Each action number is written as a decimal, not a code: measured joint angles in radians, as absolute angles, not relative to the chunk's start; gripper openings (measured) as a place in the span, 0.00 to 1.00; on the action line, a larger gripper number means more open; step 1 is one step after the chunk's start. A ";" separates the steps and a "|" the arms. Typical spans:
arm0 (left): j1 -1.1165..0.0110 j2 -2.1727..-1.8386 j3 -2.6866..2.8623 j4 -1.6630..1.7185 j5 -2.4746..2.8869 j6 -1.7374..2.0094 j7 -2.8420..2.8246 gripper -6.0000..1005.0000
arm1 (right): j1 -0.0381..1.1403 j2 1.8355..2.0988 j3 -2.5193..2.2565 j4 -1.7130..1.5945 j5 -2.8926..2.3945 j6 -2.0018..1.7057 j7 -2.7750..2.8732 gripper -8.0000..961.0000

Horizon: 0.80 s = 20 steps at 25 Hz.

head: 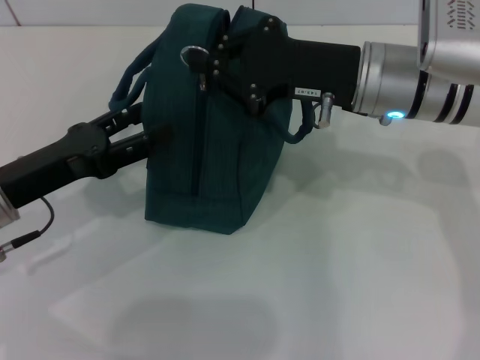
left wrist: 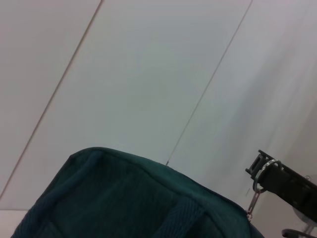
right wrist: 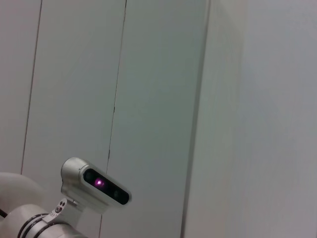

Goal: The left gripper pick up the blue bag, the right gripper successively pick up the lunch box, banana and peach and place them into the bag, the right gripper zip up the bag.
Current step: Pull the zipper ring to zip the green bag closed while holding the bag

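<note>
Your table (head: 360, 255) is plain, smooth white; behind it the wrist views show pale wall panels (left wrist: 148, 74) split by thin seams. The left tool (head: 154, 139) reaches in from the table's left edge, its dark fingers pressed against the left side of the blue bag (head: 217, 150); you cannot tell how far they are spread. The bag stands upright near the middle of the table, ribbed teal fabric with padded loop handles. The right tool (head: 206, 64) is clamped on the zipper ring pull (head: 193, 54) at the bag's top.
</note>
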State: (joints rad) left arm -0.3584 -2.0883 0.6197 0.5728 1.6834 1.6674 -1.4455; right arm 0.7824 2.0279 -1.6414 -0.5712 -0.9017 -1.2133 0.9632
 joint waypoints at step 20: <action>-0.370 -2.089 0.647 0.563 1.686 1.645 -1.408 0.40 | 0.774 2.028 -1.640 -0.572 -0.900 -1.219 0.968 0.08</action>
State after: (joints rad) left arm -0.3697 -2.0891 0.6469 0.5628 1.6857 1.6446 -1.4083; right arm 0.7743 2.0279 -1.6399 -0.5720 -0.9001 -1.2192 0.9677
